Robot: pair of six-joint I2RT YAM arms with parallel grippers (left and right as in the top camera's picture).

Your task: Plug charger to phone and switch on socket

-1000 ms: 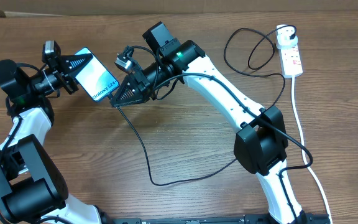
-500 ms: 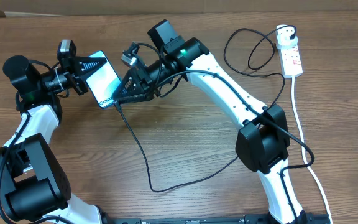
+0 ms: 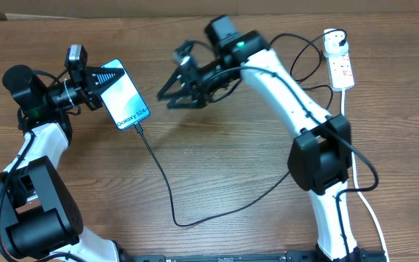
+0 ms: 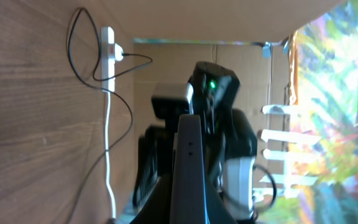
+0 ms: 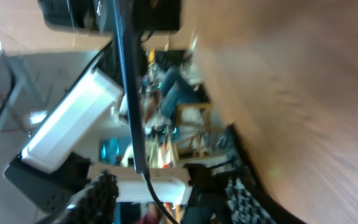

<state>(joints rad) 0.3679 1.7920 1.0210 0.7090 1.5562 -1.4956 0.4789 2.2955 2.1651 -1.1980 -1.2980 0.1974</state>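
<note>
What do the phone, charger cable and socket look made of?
Phone: glossy glass screen, likely; it shines bright cyan. Charger cable: thin black rubbery sheath, bending in loose curves. Socket: smooth white hard plastic, probably, with red switches.

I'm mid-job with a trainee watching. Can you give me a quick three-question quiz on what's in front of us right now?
1. True or false: the charger tip sits in the end of the phone.
2. Which pincer holds the phone? A) left B) right C) neither
3. Fill in: the right pincer stands ____, with nothing between its fingers.

Key: 1 true; 2 A, the left pincer is clamped on it; 3 open.
</note>
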